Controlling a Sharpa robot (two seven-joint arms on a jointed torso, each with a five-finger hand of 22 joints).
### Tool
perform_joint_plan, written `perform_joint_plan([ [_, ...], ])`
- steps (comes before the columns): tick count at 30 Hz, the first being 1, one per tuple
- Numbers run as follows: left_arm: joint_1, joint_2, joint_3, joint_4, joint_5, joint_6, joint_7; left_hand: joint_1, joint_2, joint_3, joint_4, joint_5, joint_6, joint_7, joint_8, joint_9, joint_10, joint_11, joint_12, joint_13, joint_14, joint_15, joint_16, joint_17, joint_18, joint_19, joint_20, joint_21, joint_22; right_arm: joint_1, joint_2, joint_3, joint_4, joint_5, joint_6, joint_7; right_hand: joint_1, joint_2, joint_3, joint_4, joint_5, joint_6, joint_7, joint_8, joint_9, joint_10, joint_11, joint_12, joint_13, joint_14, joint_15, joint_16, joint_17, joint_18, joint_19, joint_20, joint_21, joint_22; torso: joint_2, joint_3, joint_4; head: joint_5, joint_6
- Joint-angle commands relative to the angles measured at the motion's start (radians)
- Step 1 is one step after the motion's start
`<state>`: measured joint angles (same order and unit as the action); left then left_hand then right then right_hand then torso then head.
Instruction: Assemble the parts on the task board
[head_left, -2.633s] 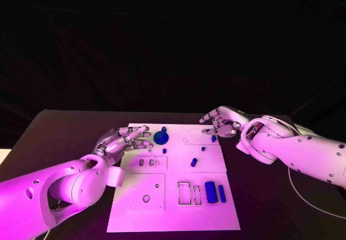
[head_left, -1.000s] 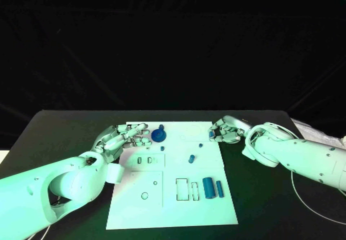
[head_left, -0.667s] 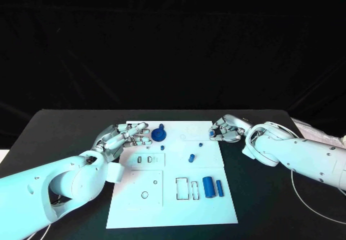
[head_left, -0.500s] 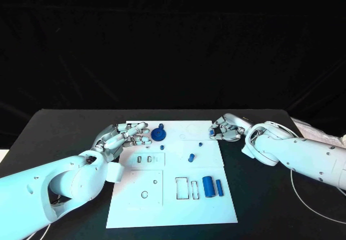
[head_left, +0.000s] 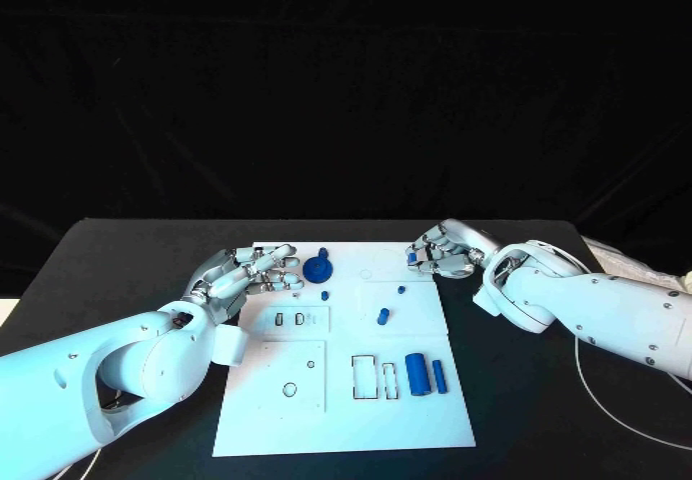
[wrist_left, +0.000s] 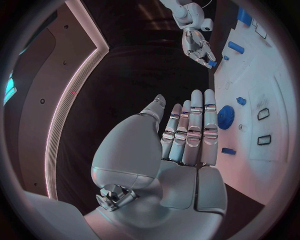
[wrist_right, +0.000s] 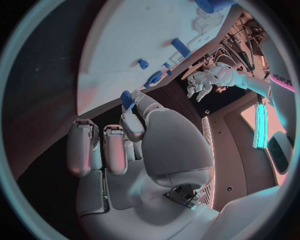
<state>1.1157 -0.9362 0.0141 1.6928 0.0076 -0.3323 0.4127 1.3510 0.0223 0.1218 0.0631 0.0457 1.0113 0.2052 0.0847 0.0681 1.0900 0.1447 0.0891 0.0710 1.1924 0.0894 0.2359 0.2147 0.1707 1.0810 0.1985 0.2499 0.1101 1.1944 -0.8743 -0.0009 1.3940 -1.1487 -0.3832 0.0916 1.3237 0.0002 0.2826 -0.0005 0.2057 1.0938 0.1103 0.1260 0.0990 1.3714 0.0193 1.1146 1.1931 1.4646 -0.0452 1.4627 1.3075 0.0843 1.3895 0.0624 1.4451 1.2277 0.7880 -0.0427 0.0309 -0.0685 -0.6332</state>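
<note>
The white task board (head_left: 339, 420) lies in the middle of the black table. My right hand (head_left: 447, 250) hovers at the board's far right corner and pinches a small blue part (wrist_right: 127, 99) between thumb and finger. My left hand (head_left: 248, 274) is at the board's far left edge, fingers stretched out and holding nothing, their tips just beside a round blue disc (head_left: 317, 268). Loose blue parts lie on the board: a short peg (head_left: 384, 317), a tiny piece (head_left: 401, 289), a thick cylinder (head_left: 418, 373) and a thin bar (head_left: 438, 375).
Two rectangular slots (head_left: 364, 376) open beside the cylinder. Small slots (head_left: 293, 319) and an oval hole (head_left: 289, 389) are on the board's left half. A white cable (head_left: 591, 370) curls on the table at the right, and a pale object (head_left: 635, 262) lies at the right edge.
My right hand has shifted slightly left and toward the table's far side over the board's corner, still with the small blue part in its fingers. The left hand has stayed put.
</note>
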Motion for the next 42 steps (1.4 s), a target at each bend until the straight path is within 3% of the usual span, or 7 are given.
perform_joint_plan([
  [1, 0.000, 0.000, 0.000, 0.003, -0.001, 0.015, 0.018, 0.003, 0.009, 0.004, -0.001, 0.003, 0.004, 0.001, -0.002, -0.001, 0.008, 0.002, -0.004, -0.001, -0.006, -0.001, -0.004, 0.001, 0.010, 0.002, -0.004, -0.006, -0.001, 0.009, -0.002, 0.001, 0.054, 0.056, -0.010, -0.093, -0.009, 0.014, 0.006, 0.001, 0.005, 0.006, -0.006, -0.001, 0.012, -0.005, -0.001, -0.007, -0.003, 0.067, -0.006, -0.004, 0.049, -0.014, 0.000, -0.004, 0.001, 0.000, -0.002, -0.0034, 0.0039, 0.002, 0.001],
  [6, 0.000, -0.002, 0.000, -0.002, 0.001, 0.013, 0.023, 0.003, 0.009, 0.004, -0.001, 0.003, 0.004, 0.001, -0.002, -0.001, 0.008, 0.002, -0.004, -0.001, -0.006, -0.001, -0.004, 0.001, 0.010, 0.002, -0.004, -0.006, -0.001, 0.015, 0.025, 0.001, 0.121, 0.003, 0.008, -0.142, -0.019, 0.016, 0.011, 0.004, -0.001, 0.004, -0.005, -0.004, 0.012, -0.014, 0.000, -0.033, -0.022, 0.065, -0.005, -0.010, 0.039, -0.013, -0.001, -0.004, -0.001, -0.004, -0.007, -0.0128, 0.0117, 0.011, -0.006],
  [11, 0.000, -0.005, 0.000, -0.010, 0.011, 0.005, 0.041, 0.004, 0.010, 0.006, -0.003, 0.003, 0.004, 0.002, -0.003, -0.002, 0.008, 0.002, -0.005, -0.002, -0.004, -0.001, -0.004, 0.002, 0.010, 0.003, -0.004, -0.006, -0.001, 0.003, 0.081, 0.001, 0.163, -0.062, 0.035, -0.175, -0.030, 0.015, 0.016, 0.006, -0.023, 0.002, -0.005, -0.006, 0.012, -0.028, 0.000, -0.070, -0.050, 0.063, -0.005, -0.015, 0.031, -0.012, -0.002, -0.003, -0.004, -0.009, -0.010, -0.0227, 0.0203, 0.025, -0.018],
  [20, 0.001, -0.015, 0.001, -0.025, 0.043, -0.004, 0.050, 0.004, 0.010, 0.007, -0.003, 0.003, 0.004, 0.002, -0.004, -0.002, 0.008, 0.002, -0.005, -0.002, -0.004, -0.001, -0.004, 0.002, 0.010, 0.003, -0.004, -0.006, -0.001, -0.024, 0.204, -0.013, 0.151, -0.205, 0.064, -0.242, -0.032, 0.012, 0.023, 0.000, -0.013, 0.003, -0.005, -0.008, 0.013, -0.028, 0.000, -0.078, -0.055, 0.063, -0.006, -0.015, 0.032, -0.010, -0.005, -0.004, -0.007, -0.017, -0.014, -0.0343, 0.0264, 0.040, -0.030],
  [23, 0.001, -0.015, 0.001, -0.028, 0.046, -0.004, 0.049, 0.004, 0.010, 0.007, -0.003, 0.003, 0.004, 0.002, -0.004, -0.002, 0.008, 0.002, -0.005, -0.002, -0.004, -0.001, -0.004, 0.002, 0.010, 0.003, -0.004, -0.006, -0.001, -0.034, 0.234, -0.016, 0.141, -0.247, 0.058, -0.264, -0.035, 0.011, 0.024, 0.001, -0.013, 0.003, -0.005, -0.008, 0.013, -0.026, 0.000, -0.076, -0.054, 0.063, -0.006, -0.016, 0.031, -0.011, -0.004, -0.004, -0.007, -0.016, -0.014, -0.0362, 0.0295, 0.047, -0.035],
  [29, 0.001, -0.013, 0.001, -0.030, 0.047, -0.005, 0.045, 0.004, 0.010, 0.007, -0.004, 0.003, 0.004, 0.002, -0.004, -0.002, 0.008, 0.003, -0.006, -0.002, -0.003, -0.002, -0.004, 0.003, 0.010, 0.003, -0.005, -0.006, -0.001, -0.052, 0.275, -0.019, 0.126, -0.294, 0.050, -0.297, -0.043, 0.009, 0.024, 0.004, -0.015, 0.005, -0.005, -0.008, 0.014, -0.024, 0.000, -0.079, -0.056, 0.063, -0.006, -0.017, 0.030, -0.011, -0.004, -0.004, -0.008, -0.017, -0.014, -0.0352, 0.0269, 0.069, -0.046],
  [42, 0.001, -0.012, 0.001, -0.028, 0.048, -0.004, 0.041, 0.004, 0.009, 0.007, -0.004, 0.003, 0.004, 0.003, -0.004, -0.002, 0.008, 0.003, -0.006, -0.002, -0.003, -0.002, -0.004, 0.003, 0.010, 0.004, -0.005, -0.006, -0.001, -0.073, 0.299, -0.021, 0.114, -0.339, 0.055, -0.330, -0.044, 0.009, 0.026, 0.003, -0.019, 0.005, -0.006, -0.008, 0.014, -0.024, -0.001, -0.081, -0.057, 0.063, -0.006, -0.017, 0.030, -0.011, -0.004, -0.004, -0.008, -0.017, -0.014, -0.0334, 0.0255, 0.079, -0.056],
])
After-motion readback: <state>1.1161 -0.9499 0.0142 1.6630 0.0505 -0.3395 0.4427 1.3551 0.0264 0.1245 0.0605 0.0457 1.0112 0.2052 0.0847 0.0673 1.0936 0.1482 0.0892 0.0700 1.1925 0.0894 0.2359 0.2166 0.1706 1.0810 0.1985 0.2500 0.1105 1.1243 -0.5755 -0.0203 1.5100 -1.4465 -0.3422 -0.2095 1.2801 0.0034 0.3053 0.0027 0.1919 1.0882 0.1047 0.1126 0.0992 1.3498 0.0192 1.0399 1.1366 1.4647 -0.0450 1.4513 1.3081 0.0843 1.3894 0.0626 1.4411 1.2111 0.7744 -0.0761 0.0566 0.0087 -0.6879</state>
